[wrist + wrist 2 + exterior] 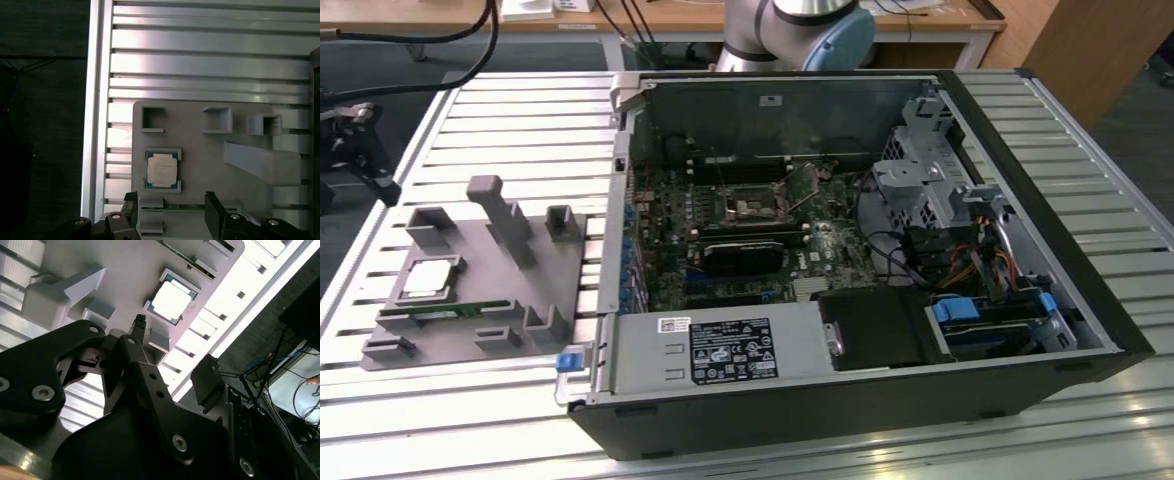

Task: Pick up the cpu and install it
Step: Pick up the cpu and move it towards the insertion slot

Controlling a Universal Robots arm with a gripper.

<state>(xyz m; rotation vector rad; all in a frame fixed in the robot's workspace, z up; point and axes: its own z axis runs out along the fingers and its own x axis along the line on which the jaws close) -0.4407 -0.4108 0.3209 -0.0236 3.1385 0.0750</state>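
In the exterior view, the grey holder tray is sitting on the slatted metal counter at the view's left. The cpu is lying flat in its recess there, with the green memory stick lying just beside it. In the first wrist view, the gripper is hovering above that tray. Its fingers are spread wide and holding nothing, and the chip is showing untouched just beyond their tips.

To the right, the open computer case is lying on its side, and the motherboard socket is waiting uncovered with its metal frame swung up.

As I judge it, the fingers are lining up closer to the memory stick than to the chip's centre. A descent from here could catch the stick or the recess corners. The chip is thin and smooth, so an off-centre pinch could tip it or let it slip.

The count is one cpu, one memory stick, one tray, one case, one socket and two fingers.
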